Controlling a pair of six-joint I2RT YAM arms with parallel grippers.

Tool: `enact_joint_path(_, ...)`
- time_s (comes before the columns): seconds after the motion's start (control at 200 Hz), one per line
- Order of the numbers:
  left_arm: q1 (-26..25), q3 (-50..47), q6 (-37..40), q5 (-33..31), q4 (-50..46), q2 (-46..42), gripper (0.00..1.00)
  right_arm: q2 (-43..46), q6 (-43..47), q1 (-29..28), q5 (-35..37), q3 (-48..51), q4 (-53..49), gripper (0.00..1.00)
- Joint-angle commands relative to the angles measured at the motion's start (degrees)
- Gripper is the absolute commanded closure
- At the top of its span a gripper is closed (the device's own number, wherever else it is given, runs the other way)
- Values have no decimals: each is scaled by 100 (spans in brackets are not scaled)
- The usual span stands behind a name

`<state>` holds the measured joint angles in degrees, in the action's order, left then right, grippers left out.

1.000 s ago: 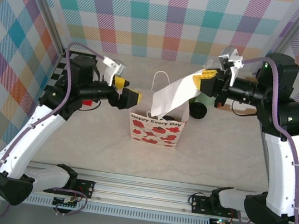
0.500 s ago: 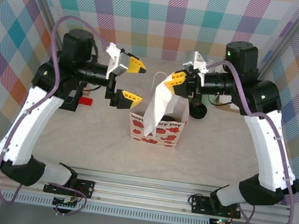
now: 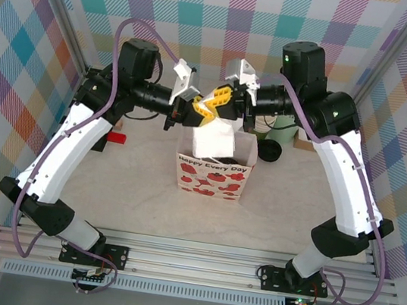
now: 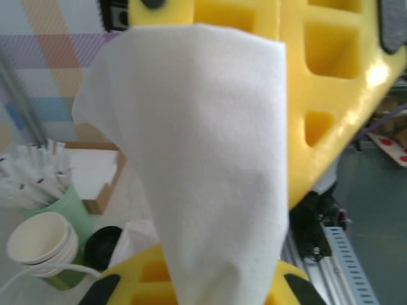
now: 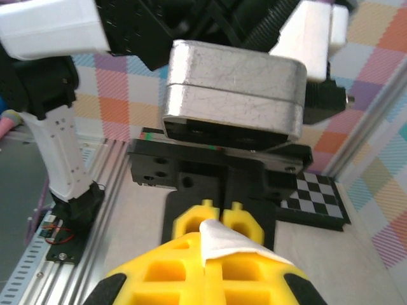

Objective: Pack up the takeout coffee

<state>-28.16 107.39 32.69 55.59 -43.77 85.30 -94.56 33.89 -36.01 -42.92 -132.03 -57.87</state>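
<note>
Tabletop [image 3: 137,188], takeout coffee [image 3: 269,150] upright (axis vertical)

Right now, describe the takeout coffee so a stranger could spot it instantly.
Find the white paper bag with red printing standing mid-table. Inside it sits the takeout coffee, a small cup. It alone wears a round black lid; the stacked cups beside the bag are lidless with white insides, and the pale-green cup holds white-wrapped sticks.
</note>
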Motion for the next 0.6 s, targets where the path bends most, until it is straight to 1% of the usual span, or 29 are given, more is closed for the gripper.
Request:
enact_joint_path(0.0, -15, -152, -398, -933, 627, -165, 100, 134, -250, -20, 655, -103, 169, 92)
enact_joint_path(0.045, -14, -248, -411, -1119, 706, -239, 100, 195, -475, -20, 975, -15, 241, 83)
enact_joint_path(0.085, 4, -292, -371, -1279, 704, -286, 100, 291, -724, -22, 1289, 101, 318, 64)
enact_joint_path(0.14, 33, -329, -360, -1503, 655, -348, 100, 452, -1071, -20, 1707, 317, 462, 55)
enact_joint_path(0.235, 141, -358, -326, -1726, 530, -416, 100, 846, -1691, -20, 2646, 874, 756, 26)
enact_joint_path(0.265, 168, -388, -273, -1799, 503, -434, 100, 1010, -1878, -24, 2955, 1134, 912, 20)
enact_joint_path(0.315, 192, -442, -194, -1850, 492, -451, 100, 1322, -2047, -13, 3225, 1610, 1140, 16)
enact_joint_path(0.365, 206, -473, -68, -1701, 411, -427, 100, 1648, -1989, -12, 3103, 2101, 1277, 14)
enact_joint_path(0.4, 220, -474, 60, -1511, 276, -393, 100, 1873, -1770, -12, 2747, 2480, 1254, 13)
enact_joint_path(0.465, 223, -488, 369, -1103, 26, -338, 100, 2277, -1264, -11, 1818, 3203, 1123, 14)
enact_joint_path(0.505, 232, -559, 525, -934, -53, -320, 100, 2468, -1043, -12, 1375, 3639, 1063, 13)
enact_joint_path(0.595, 258, -835, 714, -820, 121, -300, 100, 2545, -1047, -23, 1212, 4062, 900, 12)
